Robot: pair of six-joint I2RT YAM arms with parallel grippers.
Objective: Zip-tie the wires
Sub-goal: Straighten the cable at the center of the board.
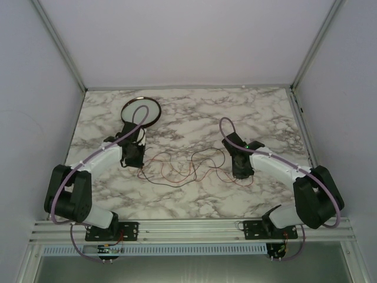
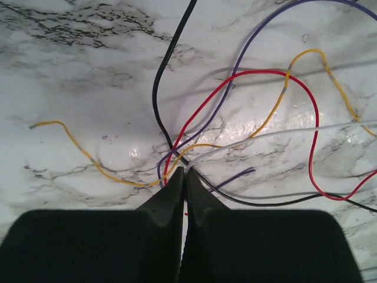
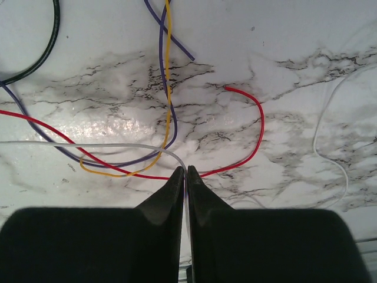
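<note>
Top external view: thin red, dark and yellow loose wires (image 1: 182, 168) sprawl mid-desk on the white marble-patterned desk (image 1: 235, 112). Left tool (image 1: 132, 155) and right tool (image 1: 240, 168) sit closed, tips on strands. Gathering seems underway; next, strands need drawing into one bundle.

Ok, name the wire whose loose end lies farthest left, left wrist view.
The yellow wire: only it reaches far left; the other colours stay centre and right.
</note>
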